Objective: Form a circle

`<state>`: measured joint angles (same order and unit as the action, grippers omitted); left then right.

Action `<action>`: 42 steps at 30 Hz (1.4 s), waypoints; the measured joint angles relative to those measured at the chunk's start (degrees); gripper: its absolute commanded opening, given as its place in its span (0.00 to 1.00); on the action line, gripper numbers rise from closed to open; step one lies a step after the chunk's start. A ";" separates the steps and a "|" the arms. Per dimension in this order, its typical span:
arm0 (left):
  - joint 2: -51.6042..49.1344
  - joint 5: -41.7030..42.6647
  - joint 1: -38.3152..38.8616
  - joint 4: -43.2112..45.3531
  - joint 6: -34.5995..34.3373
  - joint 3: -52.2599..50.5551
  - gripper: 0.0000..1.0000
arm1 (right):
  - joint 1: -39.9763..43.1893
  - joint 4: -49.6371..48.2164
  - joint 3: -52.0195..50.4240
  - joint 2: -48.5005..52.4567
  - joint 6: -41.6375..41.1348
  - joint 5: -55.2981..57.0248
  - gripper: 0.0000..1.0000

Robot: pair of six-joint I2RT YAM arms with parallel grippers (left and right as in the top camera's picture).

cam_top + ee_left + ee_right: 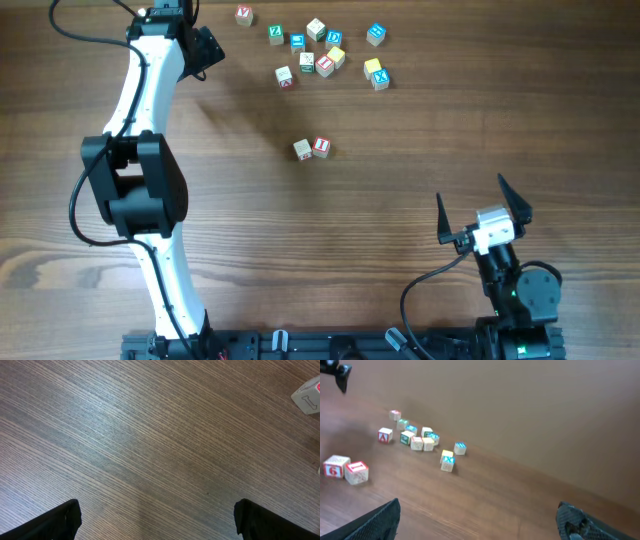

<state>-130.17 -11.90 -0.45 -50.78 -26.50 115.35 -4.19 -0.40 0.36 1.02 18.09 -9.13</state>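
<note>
Plainly no circle stands yet on the table (pixel 300 250), so the judgement is about loose pieces. At the far left, the left claw (pixel 156 507) hangs over bare wood with its jaws spread as wide as they go and nothing between them. One outlying cube (pixel 244 15) lies just beside it, toward the top edge. Further right, near the top middle, is a loose cluster of cubes (pixel 316 45), with a white cube with a red mark (pixel 285 76) at its lower left corner. Below that, near mid-table, a cream cube (pixel 303 150) and a red-lettered cube (pixel 321 146) sit touching side by side, well apart from either claw. They look like the likeliest seed for the ring. To the right of the cluster, a yellow cube (pixel 373 68) touches a blue X cube (pixel 380 79). These pieces look like small, hard blocks: light, stiff, flat-faced, not fragile, and probably quick to skate on the smooth grain if bumped. The sound hold would be from above, with the pads on two opposite flat sides. The outer cubes are the better first choice, since the packed ones leave little room for a finger. At the lower right, the right claw (pixel 470 188) is likewise fully open and holds nothing. It points up the table, with the central pair off to its upper left and the blue X cube well ahead of it.
</note>
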 measured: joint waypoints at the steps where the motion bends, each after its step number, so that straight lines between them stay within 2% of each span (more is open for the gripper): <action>1: 0.00 0.00 0.00 -0.02 0.00 0.00 1.00 | 0.00 0.00 0.00 0.02 -0.55 0.00 1.00; 4: 0.00 0.00 0.00 -0.02 0.00 0.00 1.00 | 0.00 -0.13 0.00 0.44 -4.09 -0.09 1.00; 10: 0.00 0.00 0.00 0.00 0.00 0.00 1.00 | 0.00 -2.99 0.72 1.14 -18.64 -0.28 1.00; 14: 0.00 0.00 -0.02 -0.11 0.00 0.00 1.00 | 0.00 -1.46 9.31 6.56 -24.44 -0.37 1.00; 18: -0.02 0.28 0.00 -0.09 -0.02 0.02 1.00 | -0.02 2.84 27.41 22.84 -27.21 -3.43 1.00; 19: -0.02 0.42 -0.02 -0.11 -0.02 0.02 1.00 | 0.00 6.05 30.58 25.73 -27.36 -4.52 0.99; 22: 0.00 0.61 0.00 -0.11 -0.02 0.15 1.00 | 0.00 16.15 51.15 45.66 -27.80 -9.11 1.00; 30: -0.02 0.81 0.00 -0.17 -0.04 0.17 1.00 | 0.00 49.03 100.43 83.93 -26.82 -15.72 1.00; 33: -0.02 0.83 0.00 -0.20 -0.04 0.17 1.00 | 0.00 53.79 110.53 93.53 -26.58 -16.59 1.00; 36: -0.02 0.83 0.00 -0.15 -0.04 0.17 1.00 | 0.00 50.14 112.72 100.72 -26.38 -16.35 1.00; 37: -0.02 0.83 0.00 -0.17 -0.04 0.17 1.00 | 0.00 48.65 112.72 102.22 -26.36 -16.17 0.98; 38: -0.02 0.83 0.00 -0.22 -0.04 0.17 1.00 | 0.00 46.86 112.80 104.04 -26.36 -16.02 0.92; 40: -0.02 0.83 0.00 -0.22 -0.07 0.17 1.00 | 0.00 46.12 112.85 107.25 -26.27 -15.74 0.63; 42: 0.00 0.83 0.00 -0.20 -0.07 0.17 1.00 | -0.11 45.51 112.85 110.90 -25.70 -15.39 0.48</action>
<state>-130.17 -11.07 -0.45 -50.98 -26.57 115.52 -4.29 45.10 113.21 111.92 -7.62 -24.51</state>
